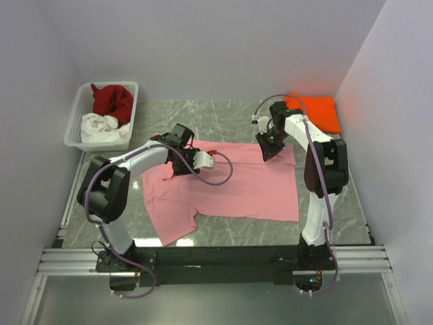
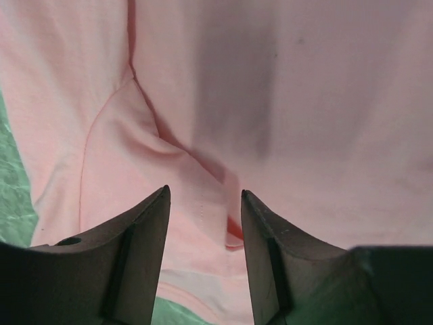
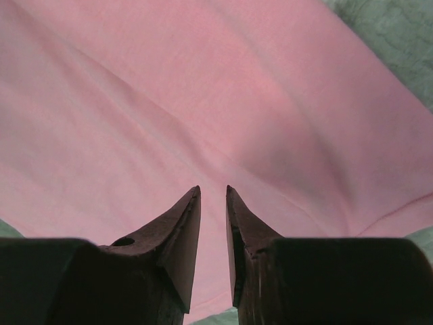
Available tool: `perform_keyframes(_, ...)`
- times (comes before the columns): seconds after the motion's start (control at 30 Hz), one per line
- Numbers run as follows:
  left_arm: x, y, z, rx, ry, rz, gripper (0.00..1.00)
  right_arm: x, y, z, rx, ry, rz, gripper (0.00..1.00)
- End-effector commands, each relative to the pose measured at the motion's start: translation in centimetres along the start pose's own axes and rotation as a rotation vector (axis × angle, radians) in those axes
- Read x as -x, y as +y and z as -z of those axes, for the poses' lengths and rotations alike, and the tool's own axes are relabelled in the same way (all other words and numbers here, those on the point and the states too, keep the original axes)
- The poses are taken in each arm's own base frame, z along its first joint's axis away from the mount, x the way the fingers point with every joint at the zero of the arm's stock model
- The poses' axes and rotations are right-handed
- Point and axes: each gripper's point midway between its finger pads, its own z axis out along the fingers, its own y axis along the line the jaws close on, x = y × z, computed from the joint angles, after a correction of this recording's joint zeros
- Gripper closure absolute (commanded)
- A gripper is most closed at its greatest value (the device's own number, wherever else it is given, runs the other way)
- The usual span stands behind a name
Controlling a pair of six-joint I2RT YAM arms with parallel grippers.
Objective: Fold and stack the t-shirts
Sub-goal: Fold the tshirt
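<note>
A light pink t-shirt (image 1: 237,186) lies spread across the middle of the table, one sleeve pointing toward the near left. My left gripper (image 1: 170,169) hovers over its left shoulder; in the left wrist view the gripper (image 2: 204,191) is open above a wrinkled fold of the pink cloth (image 2: 304,101) near the collar. My right gripper (image 1: 268,150) is low over the shirt's far right edge; in the right wrist view this gripper (image 3: 213,188) shows a narrow gap, with flat pink cloth (image 3: 203,88) beneath and nothing pinched. A folded bright orange t-shirt (image 1: 318,112) lies at the back right.
A white lattice basket (image 1: 76,122) at the back left holds a dark red t-shirt (image 1: 113,100) and a white one (image 1: 105,128). Green marble tabletop (image 1: 223,115) shows around the pink shirt. Walls close in on the left, back and right.
</note>
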Motion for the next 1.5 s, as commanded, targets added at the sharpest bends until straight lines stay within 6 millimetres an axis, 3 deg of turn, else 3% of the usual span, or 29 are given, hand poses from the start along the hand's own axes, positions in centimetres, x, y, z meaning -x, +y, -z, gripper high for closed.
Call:
perform_keyframes(0.0,-1.5,0.6,-1.0,0.009,0.068,-0.098,0.48,-0.9,-0.3,0.3,-0.005,0.013,-0.026,0.71)
perform_keyframes(0.2,-1.8,0.2,-1.7,-0.023,0.071,-0.126,0.45,-1.8,-1.2,0.4,-0.014,0.027,-0.054,0.71)
perform_keyframes(0.33,-2.9,0.8,-2.5,0.002,0.114,-0.128,0.50,-2.0,-1.3,0.3,-0.012,0.033,-0.059,0.71)
perform_keyframes(0.47,-3.6,3.0,-1.8,0.052,0.102,-0.076,0.76,-2.2,-1.3,0.5,-0.017,0.039,-0.056,0.71)
perform_keyframes(0.6,-4.1,4.6,-0.4,0.048,0.042,0.023,0.91,-2.5,-1.2,0.2,-0.011,0.046,-0.059,0.71)
perform_keyframes(0.63,-3.4,4.8,0.1,0.026,-0.007,0.057,0.92,-2.6,-1.2,0.1,-0.006,0.049,-0.062,0.72)
perform_keyframes(0.7,-4.0,6.1,0.8,0.019,-0.044,0.155,0.91,-2.6,-1.0,0.0,0.004,0.052,-0.066,0.72)
perform_keyframes(0.73,-4.2,5.7,1.0,-0.018,-0.054,0.202,0.89,-2.5,-1.0,0.0,0.006,0.049,-0.067,0.72)
perform_keyframes(0.9,-6.7,6.2,-0.3,-0.132,-0.102,0.481,0.68,-2.6,-0.9,0.0,0.013,0.055,-0.072,0.71)
perform_keyframes(0.97,-7.9,7.5,-0.5,-0.122,-0.115,0.573,0.59,-2.7,-0.8,0.0,0.017,0.056,-0.076,0.71)
perform_keyframes(1.1,-8.5,9.5,0.7,-0.124,-0.196,0.751,0.57,-2.8,-0.6,0.2,0.014,0.053,-0.081,0.71)
perform_keyframes(1.2,-8.2,10.4,2.9,-0.087,-0.259,0.738,0.55,-2.7,-0.6,0.4,0.011,0.042,-0.086,0.72)
perform_keyframes(1.23,-8.3,9.4,2.7,-0.098,-0.259,0.730,0.55,-2.7,-0.5,0.4,0.012,0.042,-0.089,0.71)
perform_keyframes(1.27,-7.6,9.4,3.9,-0.071,-0.274,0.690,0.54,-2.7,-0.5,0.4,0.011,0.040,-0.091,0.72)
perform_keyframes(1.4,-6.9,7.2,4.0,-0.044,-0.278,0.497,0.52,-2.7,-0.5,0.4,0.013,0.041,-0.095,0.71)
perform_keyframes(1.47,-5.8,7.7,4.7,0.032,-0.297,0.360,0.48,-2.7,-0.5,0.4,0.013,0.041,-0.096,0.72)
